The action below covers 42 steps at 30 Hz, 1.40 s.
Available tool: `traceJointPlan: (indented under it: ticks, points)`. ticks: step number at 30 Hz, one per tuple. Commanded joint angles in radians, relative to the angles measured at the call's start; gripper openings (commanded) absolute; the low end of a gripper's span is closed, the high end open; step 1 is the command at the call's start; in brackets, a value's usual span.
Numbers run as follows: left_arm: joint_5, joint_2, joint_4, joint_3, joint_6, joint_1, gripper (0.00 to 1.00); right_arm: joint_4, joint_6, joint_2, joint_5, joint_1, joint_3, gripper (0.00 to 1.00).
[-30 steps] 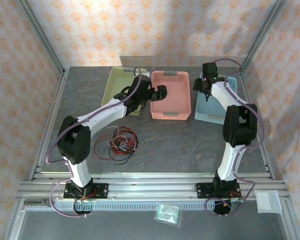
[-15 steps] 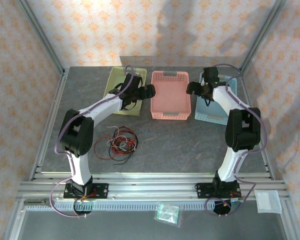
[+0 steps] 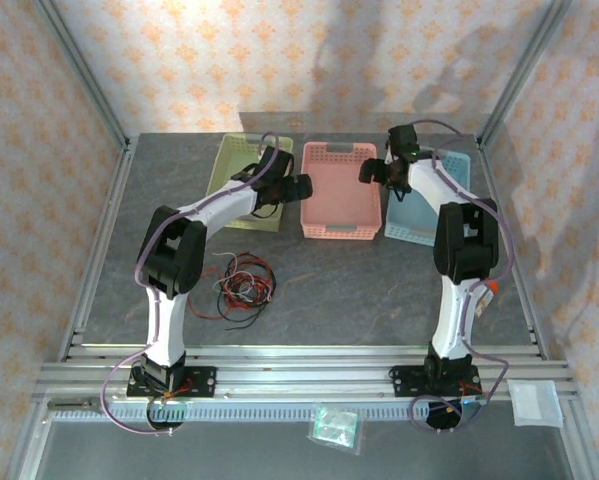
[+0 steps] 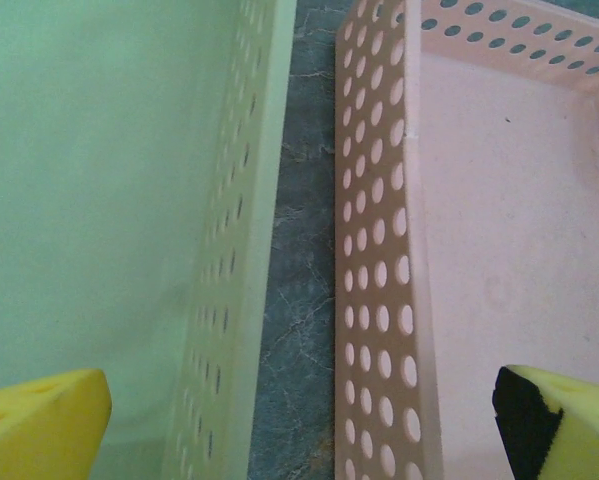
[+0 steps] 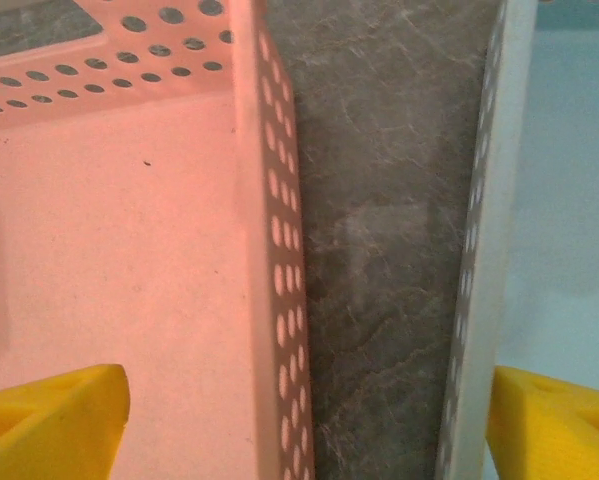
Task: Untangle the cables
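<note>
Left white-and-black jointed arm (image 3: 219, 208) is reaching far forward with its elbow bent, forearm angling to the right. Its black two-finger left gripper (image 3: 297, 187) is pointing inward, yellow foam pads (image 4: 39, 425) sitting wide apart. Right white-and-black jointed arm (image 3: 466, 240) is standing tall, forearm stretching forward and left. The black right gripper (image 3: 367, 172) is facing the left one, its yellow pads (image 5: 49, 420) also spreading wide.
</note>
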Motion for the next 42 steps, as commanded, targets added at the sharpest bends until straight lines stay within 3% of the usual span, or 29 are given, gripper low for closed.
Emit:
traceJointPlan:
  ticks: [1, 3, 9, 15, 22, 33, 42]
  points:
    - [0.022, 0.03, -0.018, 0.056, 0.012, 0.006, 1.0, -0.072, -0.036, 0.043, 0.035, 0.024, 0.07, 0.87]
    - [0.035, 0.049, -0.032, 0.089, 0.015, 0.006, 1.0, -0.087, -0.043, 0.054, 0.039, 0.034, 0.09, 0.84]
    - [0.142, 0.072, -0.011, 0.114, 0.014, 0.003, 0.84, -0.085, -0.038, 0.055, 0.006, 0.048, 0.1, 0.77]
    - [0.163, 0.068, -0.002, 0.094, 0.009, -0.002, 0.83, -0.074, -0.018, 0.054, -0.035, 0.05, 0.094, 0.7]
    - [0.168, 0.068, 0.007, 0.093, 0.009, -0.003, 0.71, -0.055, 0.009, 0.06, -0.095, 0.054, 0.102, 0.59]
    - [0.156, 0.056, 0.031, 0.068, -0.024, 0.016, 0.63, -0.057, 0.023, 0.114, -0.129, 0.089, 0.163, 0.54]
    - [0.126, 0.048, 0.034, 0.062, -0.036, 0.04, 0.62, -0.062, 0.055, 0.166, -0.125, 0.126, 0.241, 0.54]
